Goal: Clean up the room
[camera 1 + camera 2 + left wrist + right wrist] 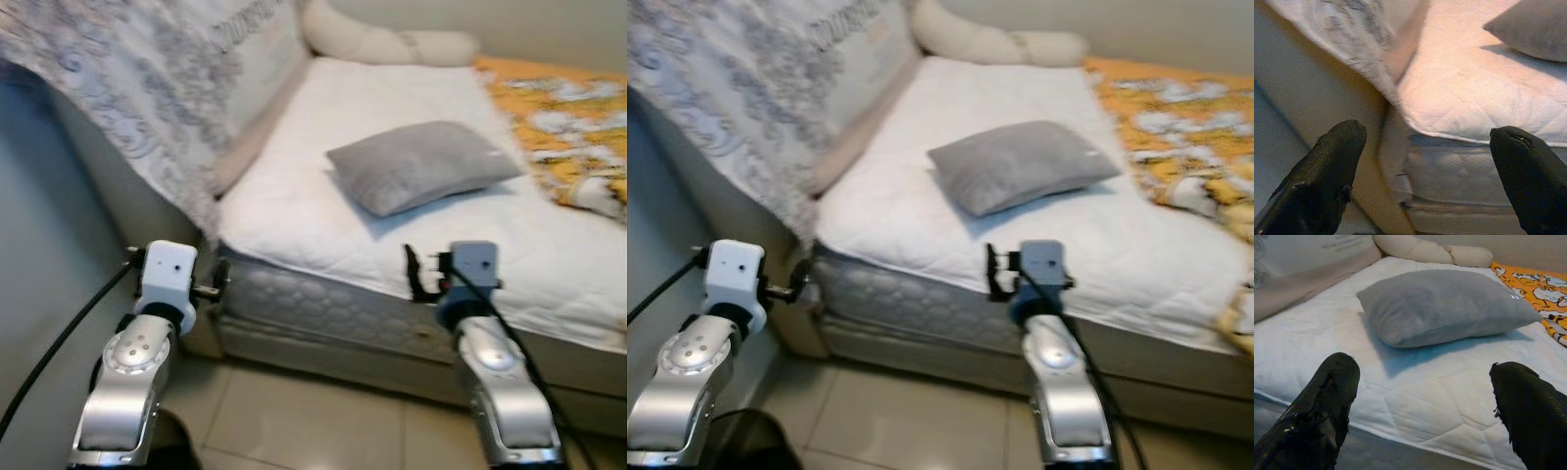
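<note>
I'm facing the bed [323, 245], where the grey pillow [421, 164] lies mid-mattress, long axis running across me, ahead of my right gripper [1425, 404] and nearer it than the left. Both the right and my left gripper [1425, 171] are spread wide and empty, at the mattress edge.

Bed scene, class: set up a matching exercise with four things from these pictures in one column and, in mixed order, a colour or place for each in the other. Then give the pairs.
Column one:
1. pillow
2. blanket
3. bolster
4. right gripper

Column two:
A. orange with white pattern, on the bed's right side
B. cream, at the far end of the bed
C. open, at the near edge of the mattress
D. grey, lying in the middle of the white mattress

Pairs: 1-D, 2-A, 3-B, 4-C
</note>
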Available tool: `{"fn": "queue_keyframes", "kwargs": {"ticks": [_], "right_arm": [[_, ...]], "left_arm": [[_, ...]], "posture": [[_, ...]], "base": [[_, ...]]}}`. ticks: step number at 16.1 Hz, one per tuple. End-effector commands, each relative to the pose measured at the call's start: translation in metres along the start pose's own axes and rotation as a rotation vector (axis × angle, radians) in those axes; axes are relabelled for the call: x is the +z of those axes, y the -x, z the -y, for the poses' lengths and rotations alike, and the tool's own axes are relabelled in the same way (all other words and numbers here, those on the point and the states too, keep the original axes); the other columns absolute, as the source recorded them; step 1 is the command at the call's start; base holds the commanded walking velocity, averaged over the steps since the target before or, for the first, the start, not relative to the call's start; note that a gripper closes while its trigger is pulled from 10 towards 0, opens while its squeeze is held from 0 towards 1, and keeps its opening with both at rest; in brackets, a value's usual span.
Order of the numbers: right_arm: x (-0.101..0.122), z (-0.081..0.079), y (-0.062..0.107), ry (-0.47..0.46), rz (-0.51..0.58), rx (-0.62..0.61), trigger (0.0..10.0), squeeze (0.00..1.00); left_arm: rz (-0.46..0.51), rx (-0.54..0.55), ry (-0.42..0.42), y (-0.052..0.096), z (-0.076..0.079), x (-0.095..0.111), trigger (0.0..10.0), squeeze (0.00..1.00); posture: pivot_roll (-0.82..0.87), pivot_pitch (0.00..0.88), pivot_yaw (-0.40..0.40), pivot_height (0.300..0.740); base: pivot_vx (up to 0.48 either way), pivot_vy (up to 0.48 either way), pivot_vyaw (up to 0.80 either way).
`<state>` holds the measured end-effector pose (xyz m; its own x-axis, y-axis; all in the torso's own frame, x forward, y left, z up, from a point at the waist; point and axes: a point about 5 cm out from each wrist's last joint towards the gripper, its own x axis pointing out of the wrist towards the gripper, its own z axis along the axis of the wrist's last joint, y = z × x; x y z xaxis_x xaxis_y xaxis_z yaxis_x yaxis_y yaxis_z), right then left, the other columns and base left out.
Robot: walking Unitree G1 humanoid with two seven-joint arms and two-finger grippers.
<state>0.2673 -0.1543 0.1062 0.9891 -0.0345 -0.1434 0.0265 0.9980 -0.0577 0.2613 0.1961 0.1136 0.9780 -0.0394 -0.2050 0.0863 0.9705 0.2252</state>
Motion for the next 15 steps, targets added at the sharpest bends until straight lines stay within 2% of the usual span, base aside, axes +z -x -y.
{"fn": "queue_keyframes", "kwargs": {"ticks": [1,2,3,4,6,9,12,15], "right_arm": [[0.0019,-0.004,-0.0024,-0.025,0.006,0.024,10.0,0.0],[0.0043,-0.0039,-0.0037,-0.009,0.016,0.023,10.0,0.0],[0.0051,-0.0048,-0.0044,-0.061,0.004,0.027,10.0,0.0],[0.0046,-0.0046,-0.0045,-0.055,0.001,0.023,10.0,0.0],[0.0021,-0.0041,-0.0054,-0.074,-0.006,0.005,10.0,0.0],[0.0053,0.0012,-0.0076,-0.047,0.012,-0.025,10.0,0.0],[0.0058,-0.0001,-0.0084,-0.069,0.006,-0.023,10.0,0.0],[0.0082,0.0004,-0.0111,-0.029,0.022,-0.025,10.0,0.0]], "left_arm": [[0.012,0.002,-0.005,-0.0014,-0.0039,0.0024,10.0,0.0],[0.018,0.003,-0.004,-0.0017,-0.0041,0.0029,10.0,0.0],[0.029,0.002,0.016,-0.0019,-0.0046,0.0048,10.0,0.0],[0.029,0.003,0.01,-0.0021,-0.0047,0.0051,10.0,0.0],[0.044,-0.012,-0.001,-0.0045,-0.0025,0.0088,10.0,0.0],[0.051,-0.018,0.002,-0.0045,-0.0014,0.0098,10.0,0.0],[0.051,-0.024,-0.006,-0.0055,-0.0008,0.0106,10.0,0.0],[0.049,-0.007,0.001,-0.007,-0.0041,0.01,10.0,0.0]], "posture": [[0.02,0.0,0.012,0.74],[0.01,0.0,0.01,0.74],[0.02,0.0,0.003,0.74],[0.02,0.0,0.003,0.74],[0.02,0.0,0.002,0.74],[0.02,0.0,0.008,0.74],[0.03,0.0,0.0,0.74],[0.02,0.0,0.013,0.74]], "base": [[0.0,0.0,0.0],[0.0,0.0,0.0],[0.0,0.0,0.0],[0.274,0.0,-0.43],[0.294,0.0,-0.8],[0.298,0.0,-0.76],[0.298,0.0,0.0],[0.296,0.0,0.0]]}}
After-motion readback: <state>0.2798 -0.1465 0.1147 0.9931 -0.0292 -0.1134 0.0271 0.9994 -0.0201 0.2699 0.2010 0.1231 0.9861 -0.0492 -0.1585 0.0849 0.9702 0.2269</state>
